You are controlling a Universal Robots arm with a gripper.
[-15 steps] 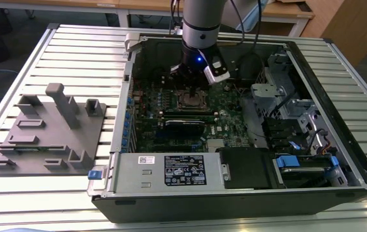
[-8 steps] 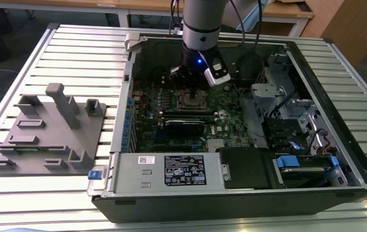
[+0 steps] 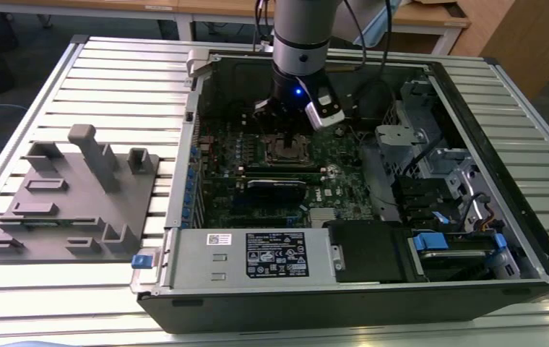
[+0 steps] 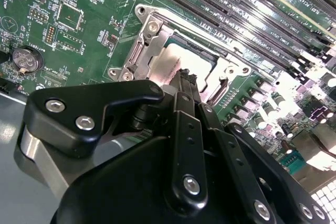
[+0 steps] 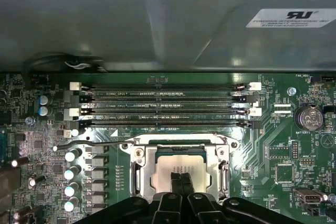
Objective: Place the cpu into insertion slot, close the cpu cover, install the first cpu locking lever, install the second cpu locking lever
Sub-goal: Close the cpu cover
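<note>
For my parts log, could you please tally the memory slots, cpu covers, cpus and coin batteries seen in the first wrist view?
Long black memory slots: 4
Square silvery metal cpu cover: 1
Flat silver-tan square cpu: 1
Round silver coin battery: 1
Total: 7

Grey arm (image 3: pixel 300 32) standing vertical, wrist (image 3: pixel 292 90) pointing straight down, black fingers (image 5: pixel 177 182) drawn together at their tips

Silver-grey arm (image 3: pixel 299 29), blue light (image 3: pixel 299 92); black claw (image 4: pixel 185 75), silver screws (image 4: pixel 191 183).
</note>
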